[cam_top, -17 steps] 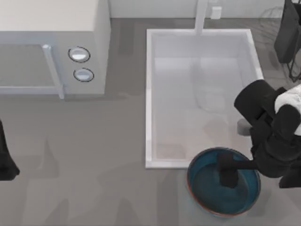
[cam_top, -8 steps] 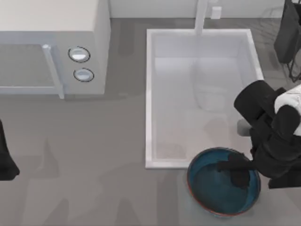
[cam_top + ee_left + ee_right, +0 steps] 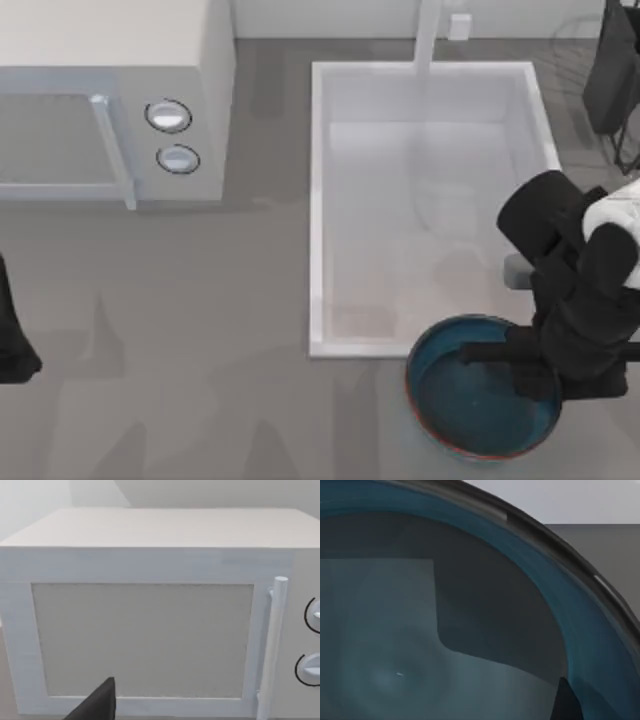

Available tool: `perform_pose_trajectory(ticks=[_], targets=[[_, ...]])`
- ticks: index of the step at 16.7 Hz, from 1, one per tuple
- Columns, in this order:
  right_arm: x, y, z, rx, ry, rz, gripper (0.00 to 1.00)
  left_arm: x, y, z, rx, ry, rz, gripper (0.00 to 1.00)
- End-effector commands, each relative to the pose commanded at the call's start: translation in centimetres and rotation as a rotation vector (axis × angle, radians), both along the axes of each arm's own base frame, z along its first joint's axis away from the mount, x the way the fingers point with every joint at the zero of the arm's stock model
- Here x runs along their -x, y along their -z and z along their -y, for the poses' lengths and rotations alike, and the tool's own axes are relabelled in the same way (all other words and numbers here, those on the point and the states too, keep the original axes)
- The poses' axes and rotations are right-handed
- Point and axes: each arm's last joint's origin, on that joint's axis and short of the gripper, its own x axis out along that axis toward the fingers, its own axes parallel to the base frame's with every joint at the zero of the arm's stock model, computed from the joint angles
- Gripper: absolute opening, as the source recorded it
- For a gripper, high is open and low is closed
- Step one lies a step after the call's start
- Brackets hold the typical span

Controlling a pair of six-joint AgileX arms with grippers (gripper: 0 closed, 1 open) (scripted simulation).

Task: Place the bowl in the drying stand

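The bowl [image 3: 470, 400] sits at the lower right of the top view on the grey counter [image 3: 200, 350], just below the white sink basin [image 3: 318, 200]; its right side is hidden under the right gripper [image 3: 530, 360], whose finger spread I cannot tell. The drying stand [image 3: 575, 30] is cut off at the upper right corner. The left arm [image 3: 12, 330] is parked at the left edge, near the white microwave [image 3: 110, 90] with 2 dials.

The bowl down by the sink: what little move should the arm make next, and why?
Probably close the right gripper on the bowl's right rim, then lift. It sits over that rim, the bowl rests on the table beside the sink basin, and the drying stand is far off. The left gripper stays parked by the microwave.
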Motion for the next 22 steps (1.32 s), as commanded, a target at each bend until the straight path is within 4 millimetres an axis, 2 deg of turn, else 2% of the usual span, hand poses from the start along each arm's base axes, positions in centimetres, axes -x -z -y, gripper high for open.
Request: perform_pose_trajectory(ticks=[7, 10, 12, 15, 20, 22], targets=[[0.0, -0.1, -0.1, -0.002, 0.000, 0.000, 0.00, 0.0, 0.0, 0.0, 0.000, 0.000, 0.000, 1.00], [-0.6, -1.7, -0.6, -0.003, -0.008, 0.002, 0.00, 0.0, 0.0, 0.0, 0.000, 0.000, 0.000, 1.00], [-1.4, -4.0, -1.2, -0.004, -0.010, 0.004, 0.00, 0.0, 0.0, 0.0, 0.000, 0.000, 0.000, 1.00], [-1.9, -8.7, -1.5, 0.010, -0.007, -0.020, 0.00, 0.0, 0.0, 0.0, 0.000, 0.000, 0.000, 1.00], [-0.9, -17.0, -0.7, 0.014, -0.001, -0.028, 0.00, 0.0, 0.0, 0.0, 0.000, 0.000, 0.000, 1.00], [-0.3, -19.2, -0.3, 0.003, 0.000, -0.009, 0.00, 0.0, 0.0, 0.0, 0.000, 0.000, 0.000, 1.00]])
